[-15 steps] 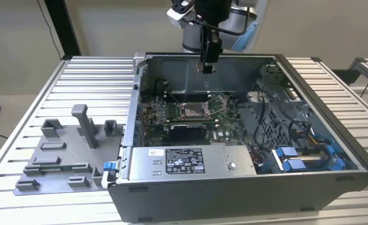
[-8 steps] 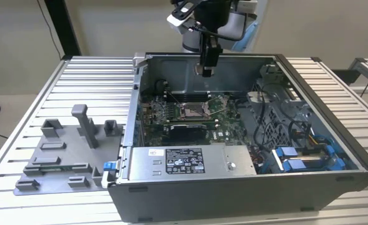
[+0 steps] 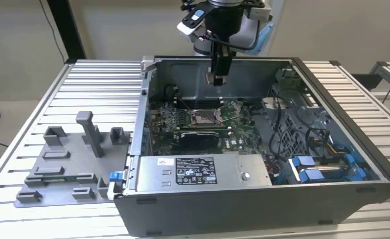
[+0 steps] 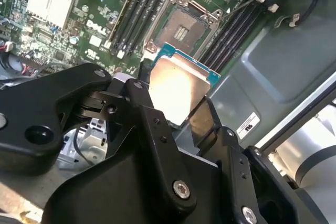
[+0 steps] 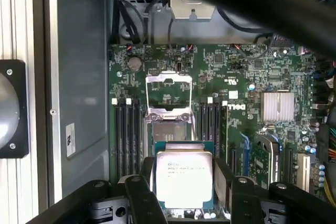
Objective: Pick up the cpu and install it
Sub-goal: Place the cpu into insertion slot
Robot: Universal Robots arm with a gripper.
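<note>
My gripper (image 3: 218, 74) hangs over the open computer case (image 3: 354, 149), shut on the cpu (image 3: 218, 79). In both wrist views the cpu (image 4: 178, 90) (image 5: 184, 177) is a flat square chip with a silvery top, clamped by its edges between the black fingers (image 4: 140, 95) (image 5: 223, 179). It sits in the air above the motherboard, close to the socket (image 3: 205, 117) (image 4: 186, 27) (image 5: 168, 129). The socket's metal frame (image 5: 168, 93) is flipped open and its dark centre is bare.
Memory slots (image 5: 128, 129) flank the socket on both sides. A silver heatsink (image 5: 278, 107) sits further along the board. The power supply (image 3: 195, 172) and blue drive brackets (image 3: 321, 167) fill the case's front. A grey plastic tray (image 3: 69, 164) with posts lies on the slatted table (image 3: 95, 84).
</note>
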